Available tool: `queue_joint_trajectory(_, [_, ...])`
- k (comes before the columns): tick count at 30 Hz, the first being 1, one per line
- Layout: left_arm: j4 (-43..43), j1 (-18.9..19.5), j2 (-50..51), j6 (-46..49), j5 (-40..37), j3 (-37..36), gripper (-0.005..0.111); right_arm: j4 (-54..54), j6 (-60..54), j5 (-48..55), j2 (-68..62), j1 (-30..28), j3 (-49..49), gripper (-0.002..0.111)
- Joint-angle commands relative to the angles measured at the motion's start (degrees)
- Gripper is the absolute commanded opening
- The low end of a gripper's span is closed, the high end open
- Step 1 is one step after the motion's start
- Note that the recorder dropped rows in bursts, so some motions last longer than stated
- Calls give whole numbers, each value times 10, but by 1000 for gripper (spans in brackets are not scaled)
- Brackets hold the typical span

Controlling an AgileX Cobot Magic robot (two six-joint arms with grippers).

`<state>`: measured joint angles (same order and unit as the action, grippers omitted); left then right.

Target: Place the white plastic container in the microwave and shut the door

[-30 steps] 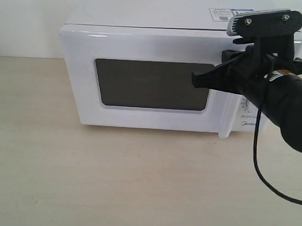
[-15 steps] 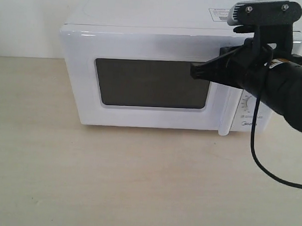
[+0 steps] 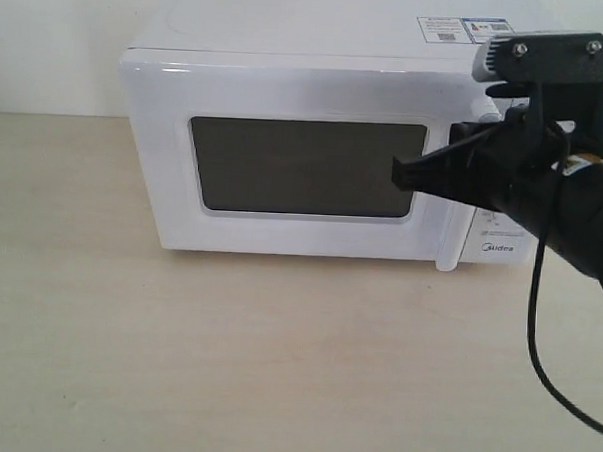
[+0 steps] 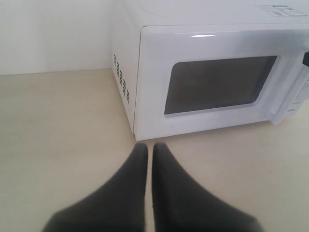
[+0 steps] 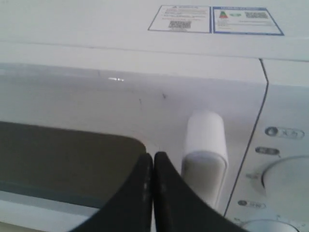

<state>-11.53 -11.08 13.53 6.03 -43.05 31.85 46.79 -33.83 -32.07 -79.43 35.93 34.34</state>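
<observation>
As my clenched, empty right hand point(image 3: 400, 172) eases back from the door point(image 3: 287, 90), it sits shut. Task looks finished.

The dark window point(image 3: 306, 168) conceals the microwave point(image 3: 290, 30) interior. The right arm point(image 3: 573, 208) covers the knobs point(image 5: 288, 180) in the exterior view. The sticker point(image 3: 465, 30) text is illegible.

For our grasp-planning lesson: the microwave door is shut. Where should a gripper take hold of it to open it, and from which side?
Probably the vertical white bar handle at the door's right edge, beside the knobs. It stands proud of the flat door, so come from the front, jaws either side. The right gripper is shut and would have to open first.
</observation>
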Motion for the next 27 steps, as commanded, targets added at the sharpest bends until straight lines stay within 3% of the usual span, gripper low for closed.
queue_joint_trajectory(1, [6,-2,-2,2,22,-2,4,8,8,-55,23,18,-48,0])
queue_joint_trajectory(27, [-7,-2,-2,2,25,-2,4,14,10,-58,23,18,-56,0])
